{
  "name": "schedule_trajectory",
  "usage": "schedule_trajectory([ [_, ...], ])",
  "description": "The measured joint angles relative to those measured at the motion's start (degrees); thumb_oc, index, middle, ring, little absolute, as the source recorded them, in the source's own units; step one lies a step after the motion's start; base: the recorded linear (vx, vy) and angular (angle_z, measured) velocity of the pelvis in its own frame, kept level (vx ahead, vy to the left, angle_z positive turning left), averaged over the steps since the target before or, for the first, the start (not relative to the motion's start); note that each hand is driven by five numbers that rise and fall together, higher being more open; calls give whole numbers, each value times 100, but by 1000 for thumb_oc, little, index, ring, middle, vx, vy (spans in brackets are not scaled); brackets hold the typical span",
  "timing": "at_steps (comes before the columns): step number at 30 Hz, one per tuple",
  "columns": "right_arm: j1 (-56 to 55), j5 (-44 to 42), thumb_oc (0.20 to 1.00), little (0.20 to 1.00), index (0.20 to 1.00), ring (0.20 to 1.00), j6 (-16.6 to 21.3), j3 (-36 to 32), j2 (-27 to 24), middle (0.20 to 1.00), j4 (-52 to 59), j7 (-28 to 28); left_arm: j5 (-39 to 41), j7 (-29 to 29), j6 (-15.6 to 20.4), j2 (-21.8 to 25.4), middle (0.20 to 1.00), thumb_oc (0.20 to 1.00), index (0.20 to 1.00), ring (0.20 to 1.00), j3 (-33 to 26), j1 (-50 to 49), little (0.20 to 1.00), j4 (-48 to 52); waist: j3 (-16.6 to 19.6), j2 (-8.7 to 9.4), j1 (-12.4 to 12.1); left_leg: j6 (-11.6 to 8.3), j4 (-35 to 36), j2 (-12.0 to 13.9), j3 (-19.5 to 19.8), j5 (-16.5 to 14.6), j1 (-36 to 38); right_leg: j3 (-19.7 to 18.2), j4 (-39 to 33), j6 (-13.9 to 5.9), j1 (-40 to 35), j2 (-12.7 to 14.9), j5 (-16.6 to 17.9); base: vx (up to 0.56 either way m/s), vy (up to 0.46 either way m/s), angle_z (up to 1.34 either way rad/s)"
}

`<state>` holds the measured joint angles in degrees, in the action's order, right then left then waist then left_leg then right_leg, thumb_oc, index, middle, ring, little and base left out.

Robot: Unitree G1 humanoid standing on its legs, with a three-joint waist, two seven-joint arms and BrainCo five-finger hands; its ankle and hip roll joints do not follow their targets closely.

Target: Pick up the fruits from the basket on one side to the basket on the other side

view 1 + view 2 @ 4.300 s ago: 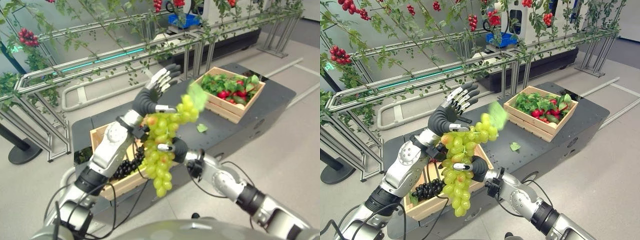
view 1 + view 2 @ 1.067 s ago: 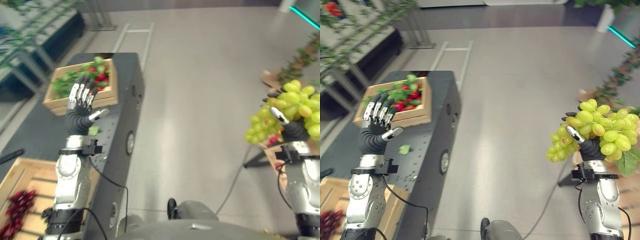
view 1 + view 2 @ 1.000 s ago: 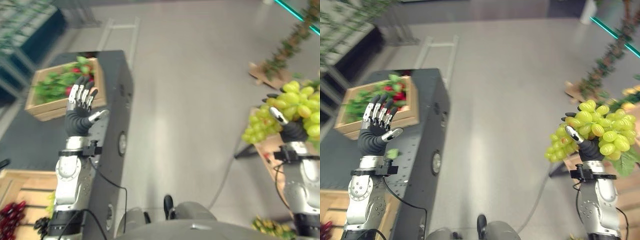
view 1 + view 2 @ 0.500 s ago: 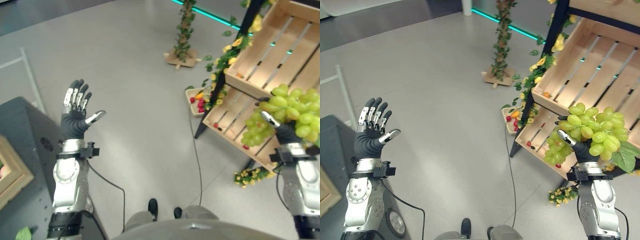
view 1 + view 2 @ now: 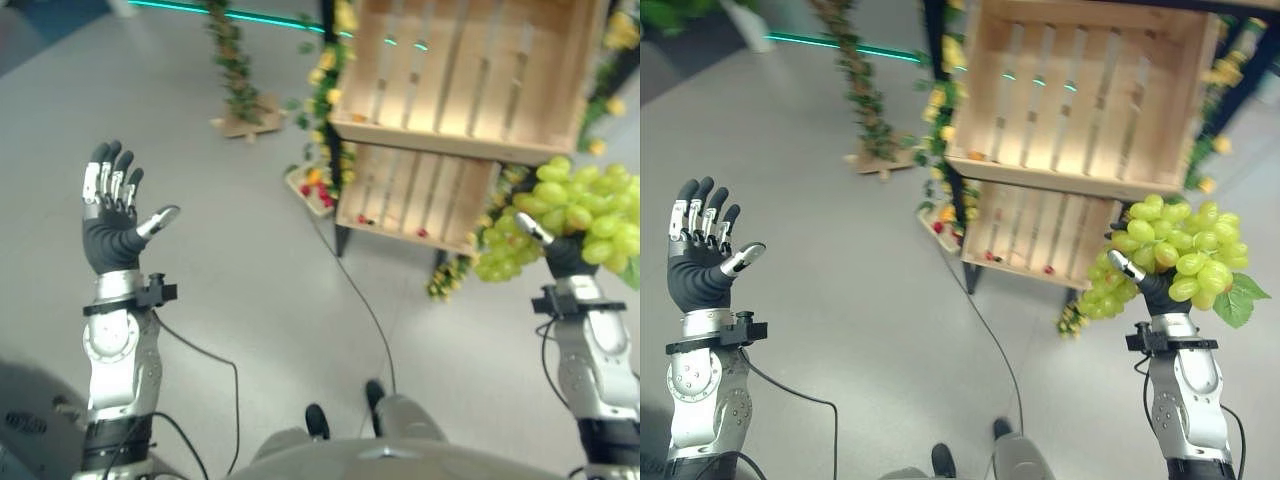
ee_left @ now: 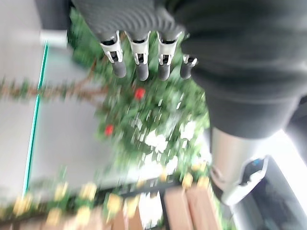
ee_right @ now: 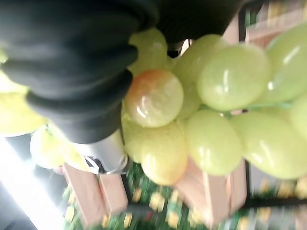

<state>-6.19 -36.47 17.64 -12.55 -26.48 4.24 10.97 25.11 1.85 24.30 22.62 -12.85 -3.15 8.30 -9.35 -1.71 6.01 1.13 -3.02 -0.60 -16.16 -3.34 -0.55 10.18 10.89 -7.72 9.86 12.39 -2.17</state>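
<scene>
Right hand: raised at the right, clenched around a bunch of green grapes. The bunch sits on top of the hand, spilling to both sides of it, with a green leaf hanging off its outer side. Thumb points up and inward against the grapes. In the right wrist view the grapes press right against the dark hand cover.

Just past the grapes stands a wooden rack: an upper slatted crate tilted toward the robot, above and inward of the hand, and a lower crate inward of the hand, well below its height. A few small red and orange bits lie in the crates. Yellow flowers and leafy vines trim the dark frame.

Left hand: raised well apart at the left, fingers straight up and released, holding nothing, over grey floor.
</scene>
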Motion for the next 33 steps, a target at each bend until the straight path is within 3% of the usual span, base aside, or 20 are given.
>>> schedule_trajectory([
  [1,-36,5,200,200,200,200,-10,2,32,200,-31,-13,-16,3,-1,9,1000,1000,1000,1000,-4,6,1000,1,-14,22,-10,-41,-43,41,-136,-23,59,417,20,71,-116,182,122,38,-95,-68],
  [3,-41,85,200,200,200,200,-47,47,3,200,-29,-24,-90,40,0,-17,1000,1000,1000,1000,0,27,1000,15,-69,-91,-50,-183,-99,232,-272,-98,164,597,96,185,-147,68,93,57,-137,-51],
  [7,7,156,200,200,200,200,-53,149,-132,200,-49,-34,-186,31,7,-123,1000,1000,1000,1000,-7,81,1000,125,-31,-260,-68,-455,64,539,-525,6,313,416,64,395,-168,-365,-53,106,-205,-33],
  [10,8,156,200,200,200,200,-53,112,-164,200,-56,-48,-188,31,2,-234,1000,1000,1000,1000,8,146,1000,125,-26,-263,-21,-512,43,677,-520,38,307,433,200,507,-125,-501,-177,89,-214,0],
  [16,27,204,200,200,200,200,-53,65,-211,200,-57,-151,-188,36,-6,-241,1000,1000,1000,1000,39,208,1000,131,-5,-240,91,-581,-50,792,-503,82,294,123,636,619,10,-629,-546,86,-189,13],
  [20,42,208,200,200,200,200,-56,77,-205,200,-61,-149,-185,37,-20,-227,1000,1000,1000,1000,41,215,1000,124,85,-32,38,-582,-346,870,-502,94,266,-24,904,690,32,-686,-794,74,-223,1],
  [21,43,208,200,200,200,200,-57,97,-162,200,-63,-149,-185,35,-36,-197,1000,1000,1000,1000,42,222,1000,102,114,131,-29,-600,-777,953,-432,87,130,-105,891,717,-19,-716,-877,67,-163,-13],
  [23,54,208,200,200,200,200,-57,144,-149,200,-71,-149,-184,32,-37,-173,1000,1000,1000,1000,42,179,1000,52,160,248,-143,-610,-1252,1087,-254,92,28,-143,894,810,-117,-820,-936,81,-202,-14],
  [25,44,207,200,200,200,200,-42,152,-125,200,-87,-157,-181,35,-50,-140,1000,1000,1000,1000,118,185,1000,-103,193,463,-254,-702,-2383,1262,137,267,-398,-246,691,1012,-356,-858,-875,117,-62,-18],
  [26,85,216,200,200,200,200,-40,160,-124,200,-81,-211,-183,31,-51,-138,1000,1000,1000,1000,169,117,1000,-105,171,516,-369,-767,-2716,1132,278,211,-690,-236,551,1057,-493,-864,-825,121,30,-4],
  [27,70,229,200,200,200,200,-23,149,-137,200,-75,-265,-182,36,-61,-139,1000,1000,1000,1000,254,115,1000,-111,179,543,-303,-802,-2625,985,407,181,-725,-201,485,1119,-495,-850,-758,131,63,5],
  [28,93,328,200,200,200,200,-16,151,-140,200,-80,-383,-185,38,-80,-163,1000,1000,1000,1000,320,102,1000,-108,153,492,-339,-771,-2154,668,557,63,-890,-222,316,1107,-583,-871,-737,140,85,8],
  [30,97,434,200,200,200,200,-17,153,-145,200,-80,-435,-184,47,-95,-171,1000,1000,1000,1000,321,102,1000,-109,145,452,-364,-641,-1311,383,565,111,-902,-203,114,1111,-620,-892,-622,139,89,-2],
  [31,102,463,200,200,200,200,-11,194,-145,200,-103,-478,-186,75,-96,-174,1000,1000,1000,1000,327,105,1000,-122,110,424,-381,-520,-837,277,600,198,-1021,-225,-14,1060,-667,-963,-588,68,49,-16],
  [33,153,574,200,200,200,200,-18,252,-147,200,-115,-510,-186,107,-98,-169,1000,1000,1000,1000,322,28,1000,-124,87,288,-445,-291,-675,341,718,377,-1015,-301,-29,1084,-764,-1091,-572,133,130,-39],
])
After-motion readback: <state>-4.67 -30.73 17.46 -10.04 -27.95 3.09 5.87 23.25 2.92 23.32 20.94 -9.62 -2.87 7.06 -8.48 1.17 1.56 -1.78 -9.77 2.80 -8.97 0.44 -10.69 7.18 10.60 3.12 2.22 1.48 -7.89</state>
